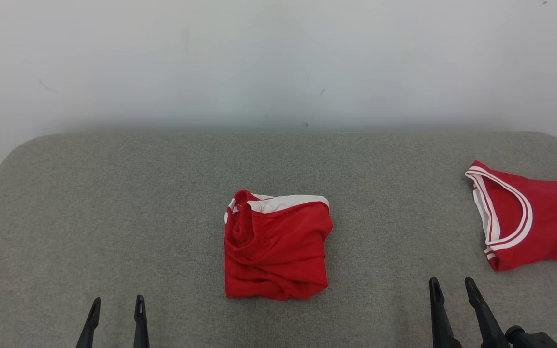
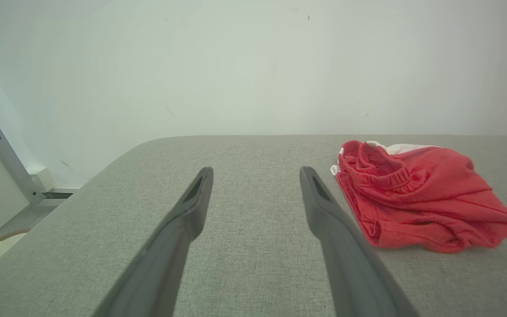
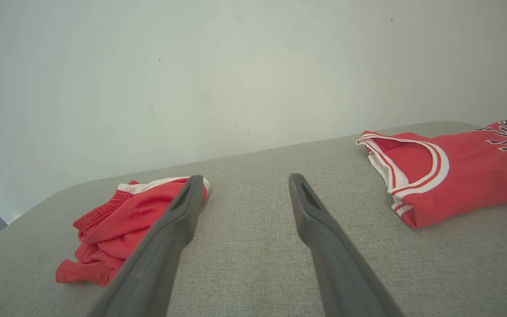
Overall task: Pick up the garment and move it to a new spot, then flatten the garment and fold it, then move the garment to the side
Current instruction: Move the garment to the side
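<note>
A red garment, shorts with a white band and an elastic waist, lies loosely folded in the middle of the grey padded table. My left gripper stands open near the front edge, well to the left of the shorts and apart from them. In the left wrist view the shorts lie to the right of the open fingers. My right gripper is open too, between the shorts and a red jersey. The right wrist view has the shorts on the left and the jersey on the right.
The red jersey with white trim and dark lettering lies folded at the table's right edge, partly cut off by the head view. A pale wall rises right behind the table. Bare grey surface stretches left of the shorts.
</note>
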You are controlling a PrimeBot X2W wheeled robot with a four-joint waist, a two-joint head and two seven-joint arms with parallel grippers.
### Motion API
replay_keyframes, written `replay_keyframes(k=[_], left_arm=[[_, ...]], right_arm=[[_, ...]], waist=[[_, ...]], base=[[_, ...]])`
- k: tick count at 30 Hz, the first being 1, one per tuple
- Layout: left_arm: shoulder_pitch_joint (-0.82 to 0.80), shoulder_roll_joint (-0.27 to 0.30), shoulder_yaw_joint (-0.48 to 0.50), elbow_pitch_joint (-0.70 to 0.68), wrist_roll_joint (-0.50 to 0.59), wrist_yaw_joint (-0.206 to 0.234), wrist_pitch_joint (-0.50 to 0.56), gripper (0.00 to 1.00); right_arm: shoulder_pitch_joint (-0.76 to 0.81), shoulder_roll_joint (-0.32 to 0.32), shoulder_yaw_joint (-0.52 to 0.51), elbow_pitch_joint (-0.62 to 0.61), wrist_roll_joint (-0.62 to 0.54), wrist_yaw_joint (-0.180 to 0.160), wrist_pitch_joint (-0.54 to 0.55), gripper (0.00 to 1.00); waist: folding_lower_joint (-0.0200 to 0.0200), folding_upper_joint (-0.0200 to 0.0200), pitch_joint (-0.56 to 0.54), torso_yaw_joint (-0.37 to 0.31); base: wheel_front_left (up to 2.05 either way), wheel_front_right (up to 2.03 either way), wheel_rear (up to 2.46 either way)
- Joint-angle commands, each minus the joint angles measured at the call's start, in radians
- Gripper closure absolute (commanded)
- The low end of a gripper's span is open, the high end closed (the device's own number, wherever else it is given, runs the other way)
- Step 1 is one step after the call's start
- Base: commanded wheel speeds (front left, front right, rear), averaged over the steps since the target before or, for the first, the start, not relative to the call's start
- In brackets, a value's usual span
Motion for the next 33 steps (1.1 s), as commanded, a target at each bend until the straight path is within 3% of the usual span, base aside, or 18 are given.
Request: replay_keyframes(k=[1, 24, 33], left_arm=[[0.000, -0.003, -0.001, -0.001, 0.005, 0.003, -0.002, 0.00], [-0.005, -0.004, -0.007, 0.008, 0.006, 0.005, -0.002, 0.00], [-0.024, -0.004, -0.031, 0.011, -0.003, 0.005, -0.002, 0.00]], right_arm=[[0.003, 0.001, -0.003, 0.003, 0.006, 0.001, 0.000, 0.00], [0.006, 0.001, -0.005, 0.013, 0.011, 0.001, 0.000, 0.00], [-0.176, 0.000, 0.075, 0.124, 0.032, 0.001, 0.000, 0.00]], waist=[[-0.0001, 0.0000, 0.000, 0.001], [-0.0001, 0.0000, -0.001, 0.012], [-0.0001, 0.0000, 0.013, 0.060]], base=[[0.00, 0.00, 0.00], [0.00, 0.00, 0.00], [0.00, 0.00, 0.00]])
